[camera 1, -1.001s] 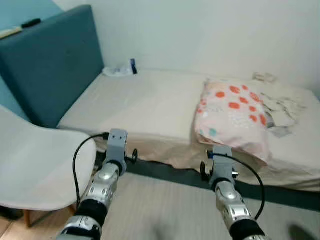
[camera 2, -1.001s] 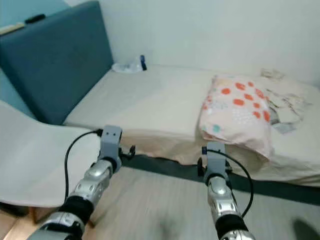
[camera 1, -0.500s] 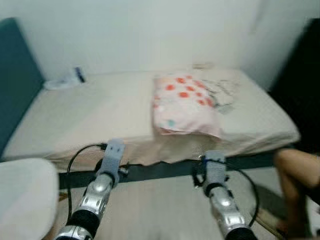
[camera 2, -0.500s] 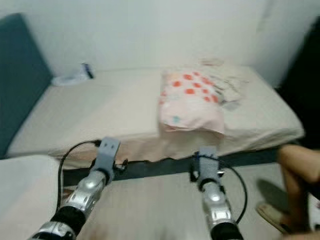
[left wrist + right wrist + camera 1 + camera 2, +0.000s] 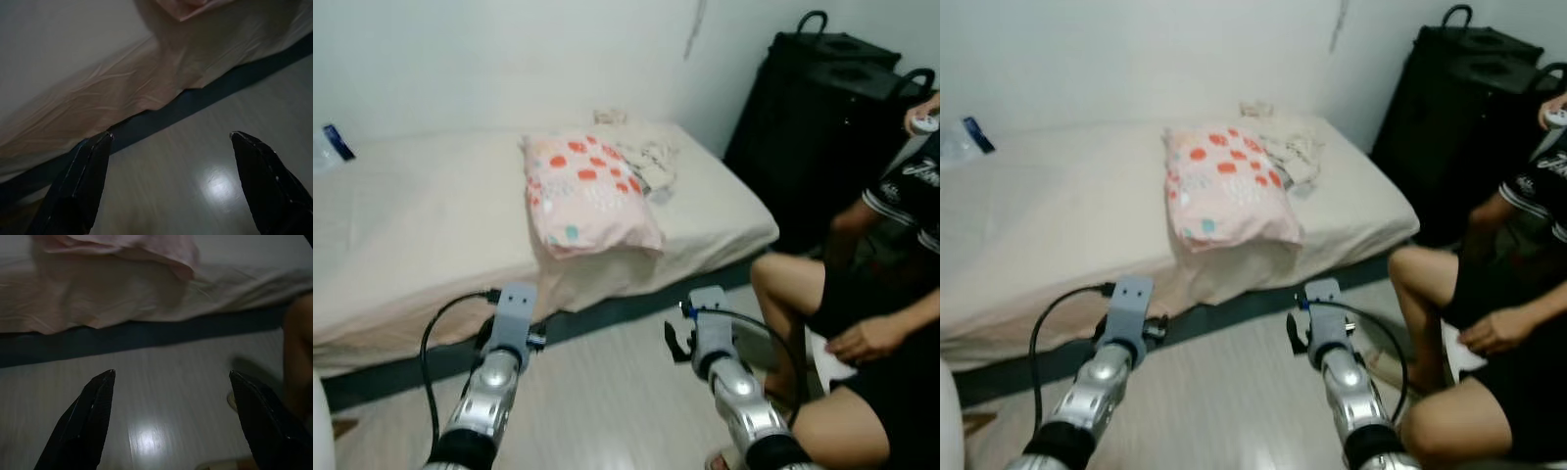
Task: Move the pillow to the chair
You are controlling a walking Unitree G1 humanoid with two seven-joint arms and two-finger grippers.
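Now, line by line:

Left gripper (image 5: 168, 142): fingers spread wide with nothing between them, held out low over the floor (image 5: 607, 392), just short of the bed's near edge.

Right gripper (image 5: 171, 379): also spread wide and holding nothing, low over the floor, pointing at the bed's side below the pillow.

Floor: pale boards with a bright glare spot under each gripper.

Bed (image 5: 411, 235): covered by a beige sheet that hangs in wrinkles over a dark blue base strip running along the floor.

Pillow (image 5: 587, 191): pink, printed with red-orange spots, lying on the bed near its front edge, one corner drooping a little over the side. It is beyond both grippers, closer to the right one, and touched by neither.

Crumpled cloth (image 5: 646, 162): pale, lying on the bed just behind the pillow, toward the wall.

Small blue-and-white item (image 5: 964, 137): at the far left of the bed by the wall; too blurred to name.

Black luggage (image 5: 822, 108): upright with loop handles on top, against the wall past the foot of the bed; closed, contents hidden.

Person (image 5: 862, 294): seated on the robot's right in dark clothes, bare knee near the right arm, one hand (image 5: 867, 341) resting on the lap.
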